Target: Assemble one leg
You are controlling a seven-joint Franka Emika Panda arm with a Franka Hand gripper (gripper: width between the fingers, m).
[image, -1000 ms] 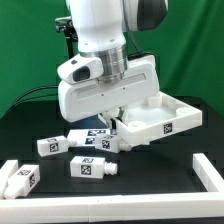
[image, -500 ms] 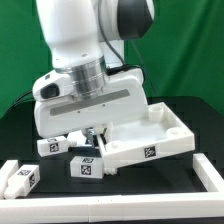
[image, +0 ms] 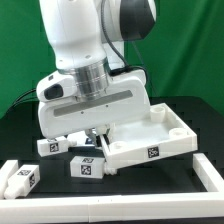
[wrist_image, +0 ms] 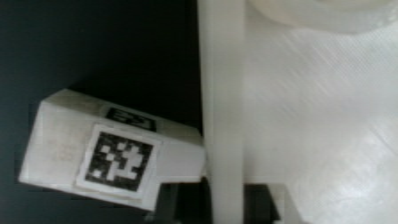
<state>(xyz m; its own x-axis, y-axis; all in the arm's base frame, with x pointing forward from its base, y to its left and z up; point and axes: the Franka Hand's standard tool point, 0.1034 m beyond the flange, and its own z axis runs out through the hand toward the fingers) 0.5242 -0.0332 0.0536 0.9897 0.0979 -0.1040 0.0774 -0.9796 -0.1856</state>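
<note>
The large white tray (image: 160, 130) is held tilted over the black table, its near corner beside the loose legs. My gripper (image: 100, 140) stands low over the tray's near-left corner. In the wrist view my gripper (wrist_image: 224, 205) is shut on the tray's thin wall (wrist_image: 222, 90), with one dark finger (wrist_image: 185, 205) on each side of it. A leg (wrist_image: 107, 150), a white block with a square tag, lies on the table below that wall on its outer side. Other legs lie at the exterior view's left (image: 50, 146) and front (image: 90, 168).
Another tagged white block (image: 24, 178) rests at the exterior view's front left beside a flat white strip (image: 8, 170). A white piece (image: 210, 172) lies at the front right. A green backdrop stands behind the table.
Since one second ago the arm has swung toward the exterior view's left, and the tray has been carried and turned with it toward the legs. In the last half second almost nothing moved.
</note>
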